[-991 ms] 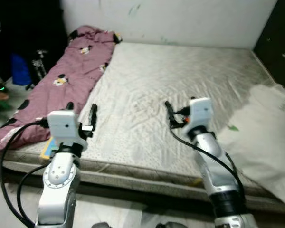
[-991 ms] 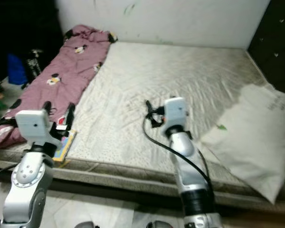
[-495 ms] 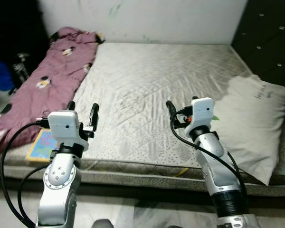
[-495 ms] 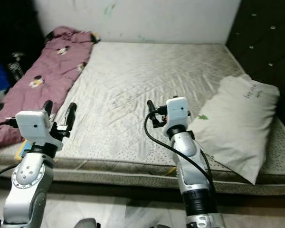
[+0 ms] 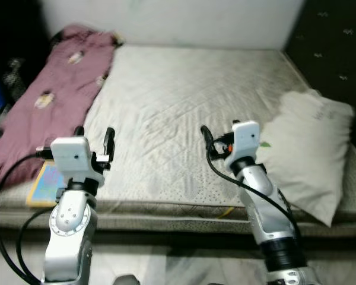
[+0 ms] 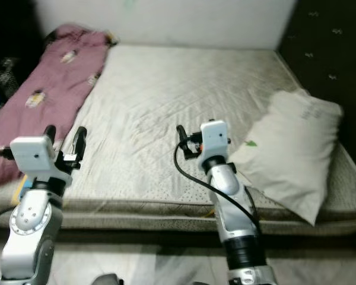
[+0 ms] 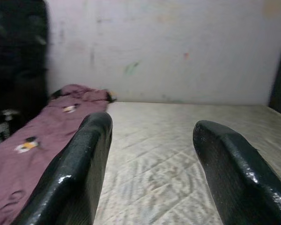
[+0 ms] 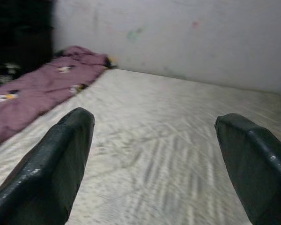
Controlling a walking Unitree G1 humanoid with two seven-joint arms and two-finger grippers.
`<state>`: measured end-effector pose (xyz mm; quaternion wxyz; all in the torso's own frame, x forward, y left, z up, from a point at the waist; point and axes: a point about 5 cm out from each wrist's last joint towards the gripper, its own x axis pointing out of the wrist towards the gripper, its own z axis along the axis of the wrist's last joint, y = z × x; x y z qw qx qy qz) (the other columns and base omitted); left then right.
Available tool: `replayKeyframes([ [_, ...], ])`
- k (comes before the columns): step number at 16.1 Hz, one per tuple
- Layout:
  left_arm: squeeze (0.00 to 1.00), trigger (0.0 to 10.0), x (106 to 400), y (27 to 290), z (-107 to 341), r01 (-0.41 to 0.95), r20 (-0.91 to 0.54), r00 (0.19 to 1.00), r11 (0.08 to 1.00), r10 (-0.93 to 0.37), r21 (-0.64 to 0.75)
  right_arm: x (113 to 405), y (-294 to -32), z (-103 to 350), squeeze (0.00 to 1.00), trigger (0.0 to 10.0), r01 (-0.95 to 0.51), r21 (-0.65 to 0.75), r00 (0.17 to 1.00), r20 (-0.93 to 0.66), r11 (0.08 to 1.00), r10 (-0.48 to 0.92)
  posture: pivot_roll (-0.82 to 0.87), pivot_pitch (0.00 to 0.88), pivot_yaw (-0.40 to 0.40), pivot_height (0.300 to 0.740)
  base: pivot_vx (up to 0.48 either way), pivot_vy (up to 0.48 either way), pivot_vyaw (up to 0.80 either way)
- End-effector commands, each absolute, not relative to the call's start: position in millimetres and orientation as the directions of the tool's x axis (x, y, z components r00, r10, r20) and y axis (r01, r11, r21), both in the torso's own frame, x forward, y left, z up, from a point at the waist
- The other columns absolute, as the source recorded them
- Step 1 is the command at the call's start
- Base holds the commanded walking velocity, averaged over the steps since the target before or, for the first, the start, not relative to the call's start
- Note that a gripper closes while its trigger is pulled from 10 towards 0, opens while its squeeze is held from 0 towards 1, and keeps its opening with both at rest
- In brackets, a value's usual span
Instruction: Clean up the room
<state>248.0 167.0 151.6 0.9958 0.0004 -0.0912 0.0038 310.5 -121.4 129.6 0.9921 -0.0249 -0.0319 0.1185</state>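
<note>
We hold both claws — left claw (image 5: 94, 133), right claw (image 8: 154, 154) — wide apart, empty, over the mattress (image 5: 184, 101); pillow (image 5: 308, 148) writing unreadable.

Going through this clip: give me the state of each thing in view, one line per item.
left gripper: open, empty, raised over the mattress's near edge.
right gripper: open, empty, raised over the mattress.
mattress: bare, wrinkled cover.
pink blanket: rumpled, lying along the mattress's left side.
pillow: lying askew on the mattress's right side.
colourful book: flat at the near left corner, partly hidden.

Bare mattress (image 5: 184, 101) between blanket (image 5: 53, 89) and pillow (image 5: 311, 148)
</note>
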Motion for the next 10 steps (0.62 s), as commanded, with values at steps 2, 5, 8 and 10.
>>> replayKeyframes([
  [2,0.00,10.0,249.5,166.0,150.2,-0.007,0.165,0.986,1.000,0.005,0.011,312.0,-122.4,131.9,0.00,10.0,-0.231,-0.060,0.970,0.064,0.971,0.235,0.07,0.000,-0.010,0.740,0.000,-0.127,-0.40],
  [5,0.00,10.0,250.2,165.7,150.7,-0.004,0.166,0.986,1.000,0.002,0.009,312.3,-122.3,132.5,0.00,10.0,-0.229,-0.062,0.970,0.066,0.971,0.233,0.06,0.000,-0.010,0.740,0.000,-0.289,0.00],
  [8,0.00,10.0,250.3,165.3,150.7,-0.003,0.166,0.986,1.000,0.002,0.007,312.5,-122.7,132.8,0.00,10.0,-0.228,-0.064,0.970,0.067,0.971,0.233,0.06,0.000,-0.011,0.740,0.000,-0.374,0.00],
  [10,0.00,10.0,250.5,164.7,150.8,-0.003,0.166,0.986,1.000,0.003,0.003,312.9,-123.3,133.0,0.00,10.0,-0.228,-0.066,0.970,0.067,0.971,0.232,0.06,0.000,-0.012,0.740,0.000,-0.414,0.00],
])
